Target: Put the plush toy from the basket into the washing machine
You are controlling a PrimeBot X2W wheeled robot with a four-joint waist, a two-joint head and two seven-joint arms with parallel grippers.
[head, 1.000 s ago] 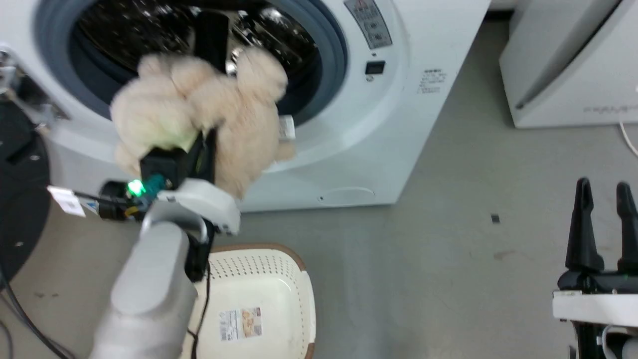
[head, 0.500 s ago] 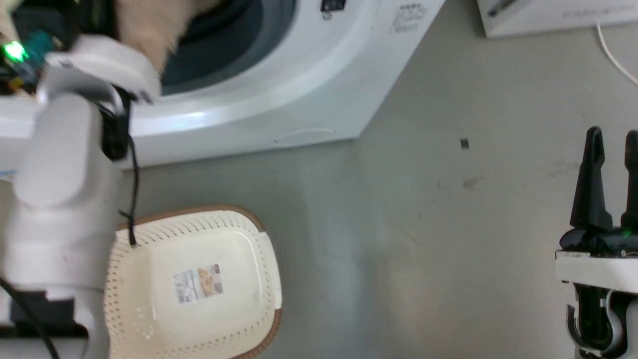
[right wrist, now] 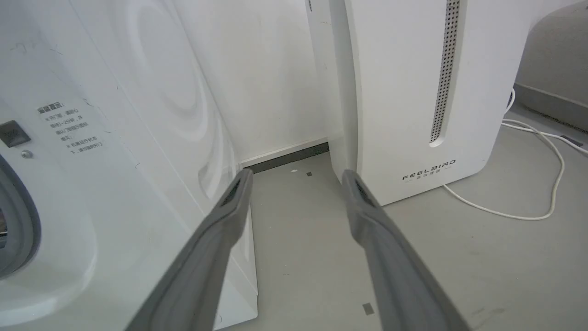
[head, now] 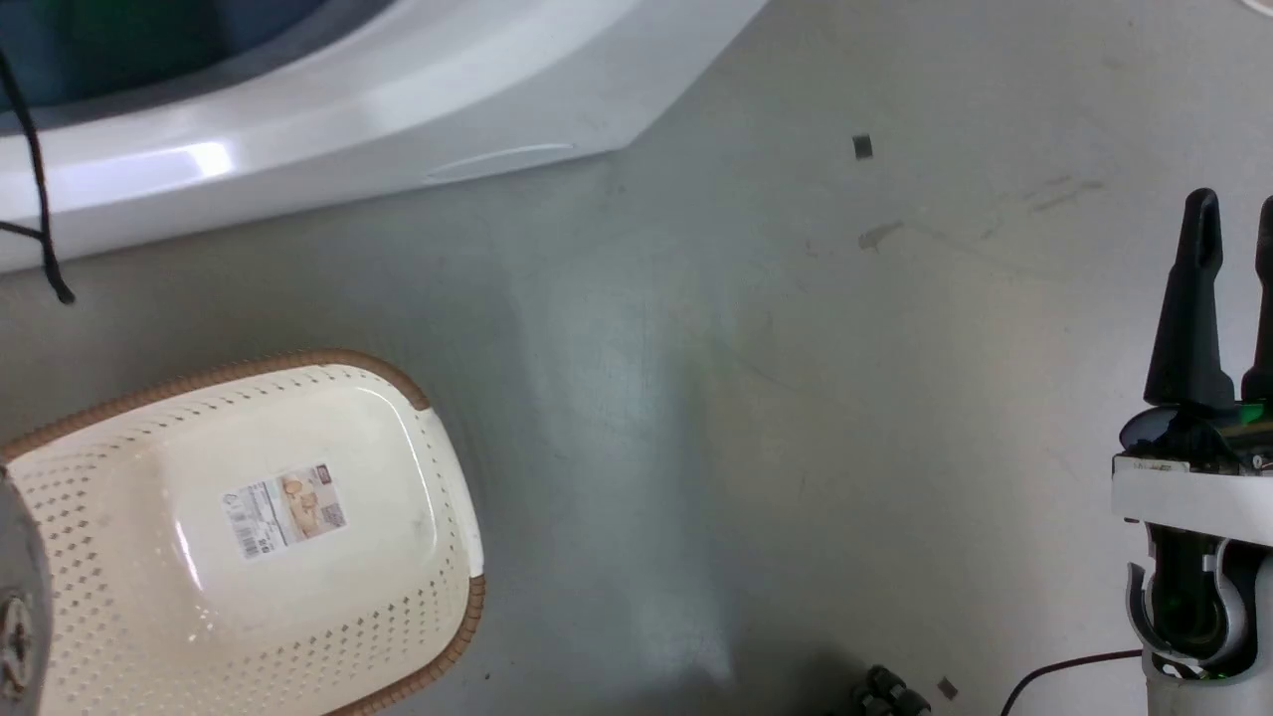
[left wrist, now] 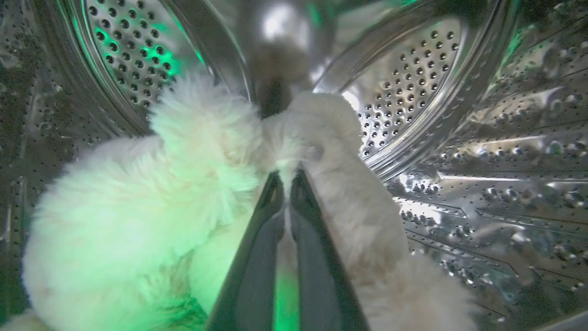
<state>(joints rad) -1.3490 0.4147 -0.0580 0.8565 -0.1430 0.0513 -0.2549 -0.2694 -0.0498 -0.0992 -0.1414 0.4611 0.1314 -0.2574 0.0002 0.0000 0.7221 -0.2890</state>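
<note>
Step in hand: delivery into the washing machine [head: 398,109], release not yet made; left gripper [left wrist: 287,184] is inside the steel drum [left wrist: 413,92], its two dark fingers drawn nearly together and pinching a fold of the plush toy [left wrist: 138,220]; the toy's bulk hangs to the left of the fingers in the left wrist view, with a limb trailing down the right side; cannot tell whether it rests on the drum wall or hangs free

Basket [head: 119,617] sits on the grey floor [head: 746,398] just in front of the machine, nothing in it, label sticker [head: 283,510] showing on its base; right gripper [right wrist: 296,179] is idle, fingers spread wide with nothing between them, aimed at the gap between the machine and the white slanted appliance [right wrist: 413,92]

Next move, as I judge it: part the left fingers so the toy drops clear, then draw the arm straight back out through the porthole; fluffy pile may cling to the finger pads, so watch that the toy does not ride out with the arm; a trailing limb over the gasket would foul the door

Against a second ago: the toy was then held in front of the porthole, outside the drum; it is now within it; the head camera has tipped down since, so the basket's shift up the frame is the camera's, not the basket's; right gripper still open but lower and shifted sideways
</note>
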